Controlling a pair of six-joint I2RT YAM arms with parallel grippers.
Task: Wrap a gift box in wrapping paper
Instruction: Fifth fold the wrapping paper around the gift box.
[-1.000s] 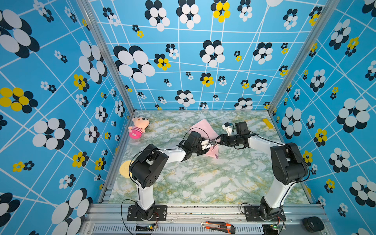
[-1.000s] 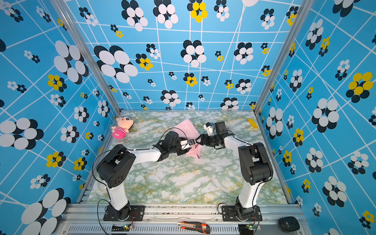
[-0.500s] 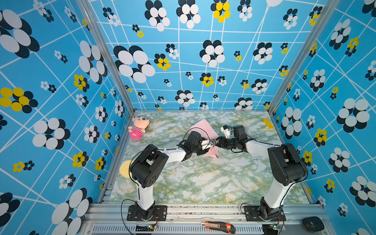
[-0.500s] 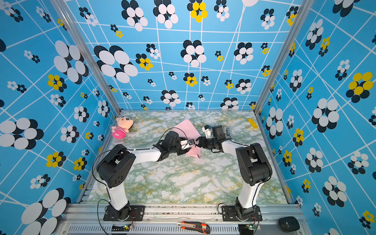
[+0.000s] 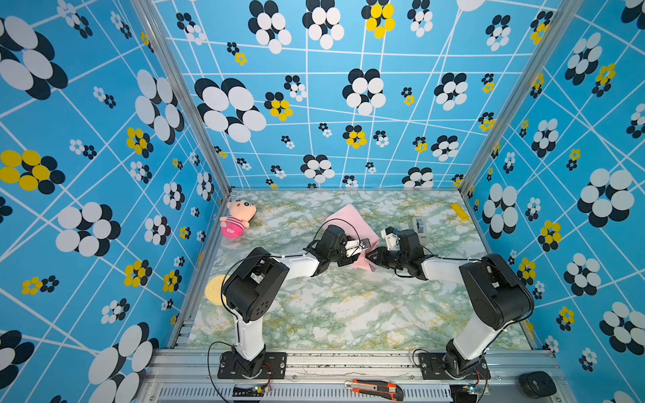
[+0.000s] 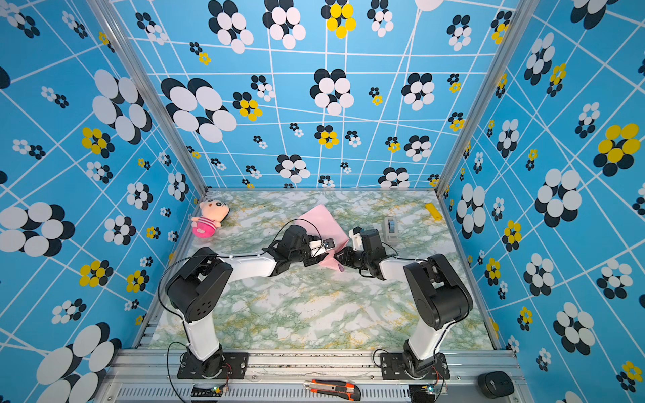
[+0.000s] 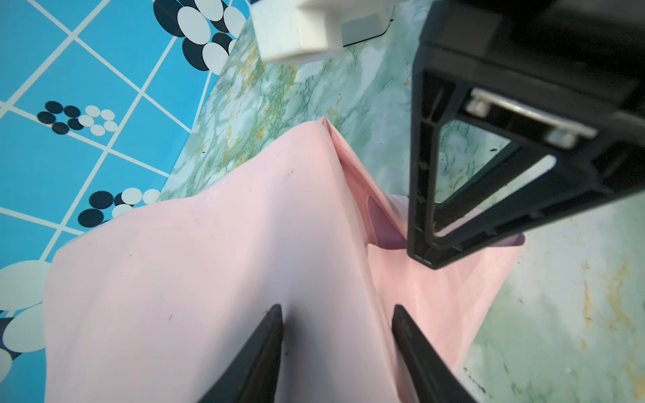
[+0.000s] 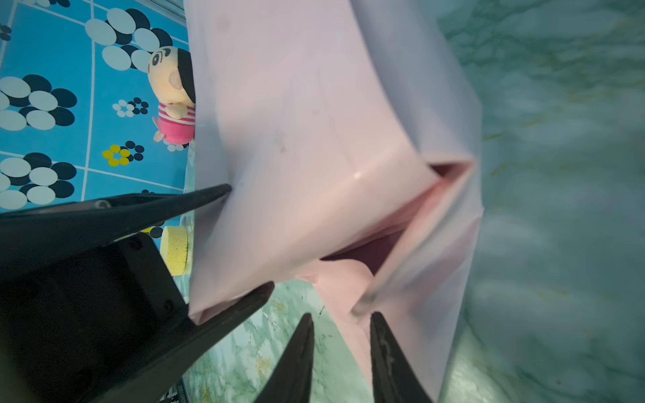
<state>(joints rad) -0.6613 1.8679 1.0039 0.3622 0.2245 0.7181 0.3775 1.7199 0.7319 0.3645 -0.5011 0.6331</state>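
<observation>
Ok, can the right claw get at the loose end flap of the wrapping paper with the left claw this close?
Probably yes. The wrapping paper has its flap sitting inside the open right claw, and the left claw grips the sheet off to one side, clear of that gap.

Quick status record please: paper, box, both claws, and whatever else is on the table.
wrapping paper: pink face out, draped over a bulge, lilac inside folds
gift box: not visible
left claw: clamped across the paper-covered bulge
right claw: jaws apart, tips at a loose flap
bystanders: plush doll, tape dispenser, yellow sponge
</observation>
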